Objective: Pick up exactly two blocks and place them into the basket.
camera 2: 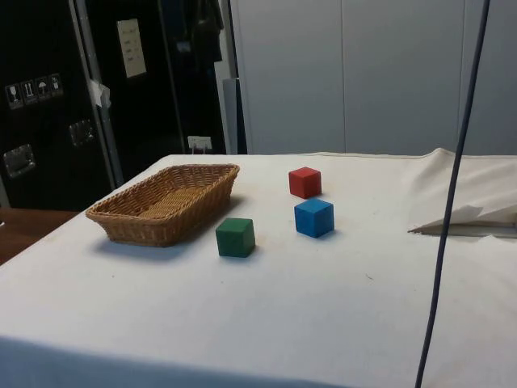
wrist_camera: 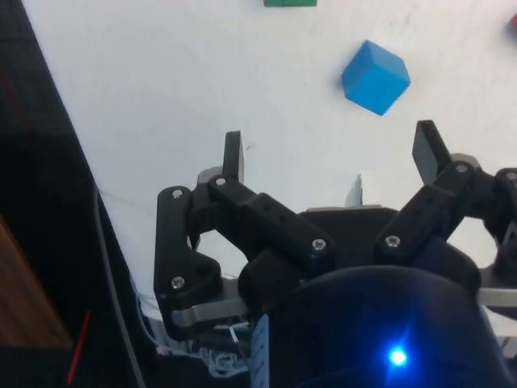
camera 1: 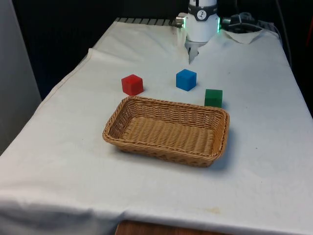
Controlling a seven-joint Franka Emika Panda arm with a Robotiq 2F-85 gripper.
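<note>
White cloth covers the table (camera 1: 254,161), and a woven wicker basket (camera 1: 168,130) sits on it, nothing inside. Beyond its far rim stand three cubes — a red wooden block (camera 1: 132,84), a blue wooden block (camera 1: 186,80) and a green wooden block (camera 1: 213,97), the green one just beside the rim. Above the cloth near the blue block, the black two-finger gripper (wrist_camera: 333,150) hangs with fingers spread apart, holding nothing.

My claw (wrist_camera: 333,153) is black: two slim fingers (wrist_camera: 233,158) on jointed links pinned with silver screws, above them my black, rounded wrist (camera 1: 201,30).
</note>
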